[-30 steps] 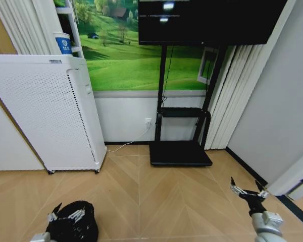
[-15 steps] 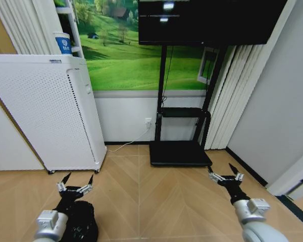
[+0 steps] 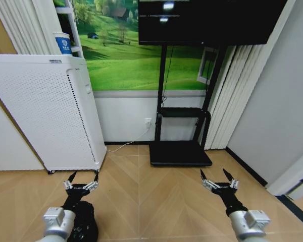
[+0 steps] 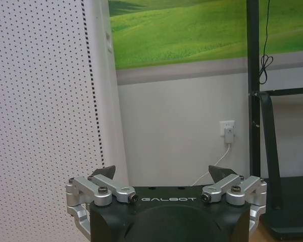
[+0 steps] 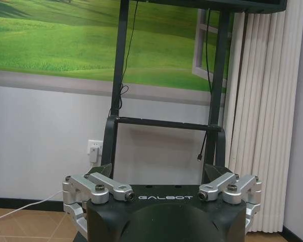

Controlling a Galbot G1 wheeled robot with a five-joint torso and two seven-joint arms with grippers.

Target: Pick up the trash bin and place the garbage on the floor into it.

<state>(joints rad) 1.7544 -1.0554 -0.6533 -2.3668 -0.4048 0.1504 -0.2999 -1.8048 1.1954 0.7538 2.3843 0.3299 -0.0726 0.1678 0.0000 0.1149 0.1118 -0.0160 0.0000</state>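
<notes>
A herringbone wood floor (image 3: 156,196) in light tan is seen in the near part of the room. On the left, a tall white perforated appliance (image 3: 45,113) is set on small casters. The far wall is covered above by a green meadow mural (image 3: 126,55) and painted white below, where a wall socket (image 3: 148,121) is mounted. A black screen on a black stand (image 3: 182,126) is placed centre-right, with white pleated curtains (image 3: 230,96) beside it.

The floor (image 3: 156,196) looks like smooth, satin wood in herringbone; the trash bin (image 3: 86,227) is matt black mesh; the appliance (image 3: 45,111) is perforated white plastic.
</notes>
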